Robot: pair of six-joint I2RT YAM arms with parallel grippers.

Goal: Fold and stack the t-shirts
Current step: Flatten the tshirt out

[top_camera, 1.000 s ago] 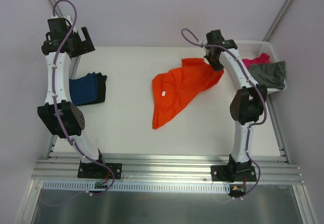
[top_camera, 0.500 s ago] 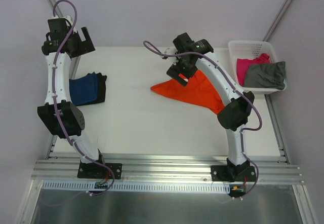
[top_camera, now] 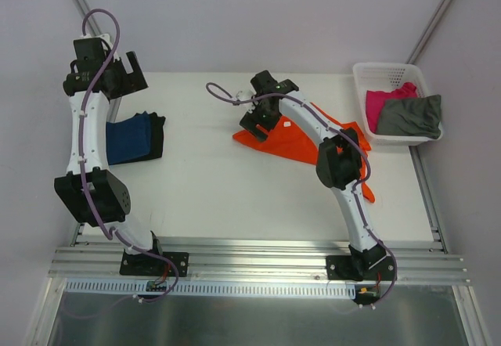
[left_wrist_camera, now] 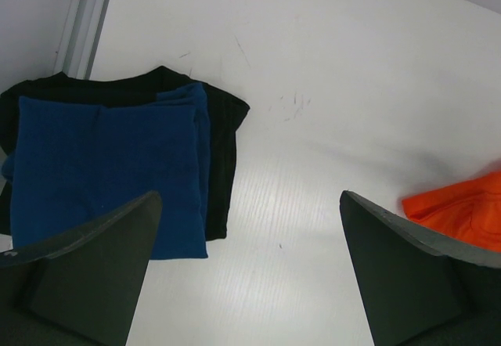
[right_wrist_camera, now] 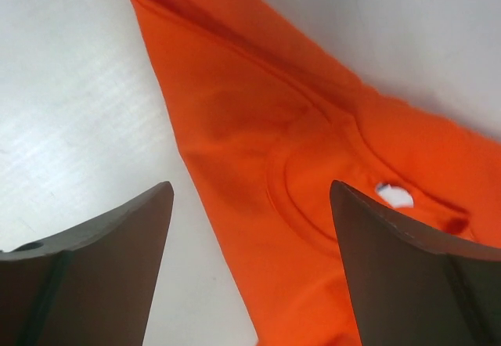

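The orange t-shirt (top_camera: 293,144) lies spread on the table's middle right, partly under my right arm. My right gripper (top_camera: 258,120) hovers open over its left end. In the right wrist view the jaws (right_wrist_camera: 250,188) stand wide above the orange t-shirt (right_wrist_camera: 258,127), near its collar and white label (right_wrist_camera: 395,196), with nothing between them. A folded navy t-shirt (top_camera: 129,141) rests on a black folded cloth (left_wrist_camera: 223,127) at the left. My left gripper (top_camera: 129,73) is open, high at the back left, above the navy t-shirt (left_wrist_camera: 106,174). The left wrist view shows its jaws (left_wrist_camera: 250,199) apart and empty.
A white lattice basket (top_camera: 391,70) at the back right holds a magenta t-shirt (top_camera: 387,99) and a grey-olive t-shirt (top_camera: 415,115). A corner of the orange t-shirt (left_wrist_camera: 462,205) shows at the right edge of the left wrist view. Aluminium rails run along the table's near edge.
My right gripper opened and let go of the orange t-shirt near the basket, then swept left. The shirt now lies stretched out. The left arm barely moved.
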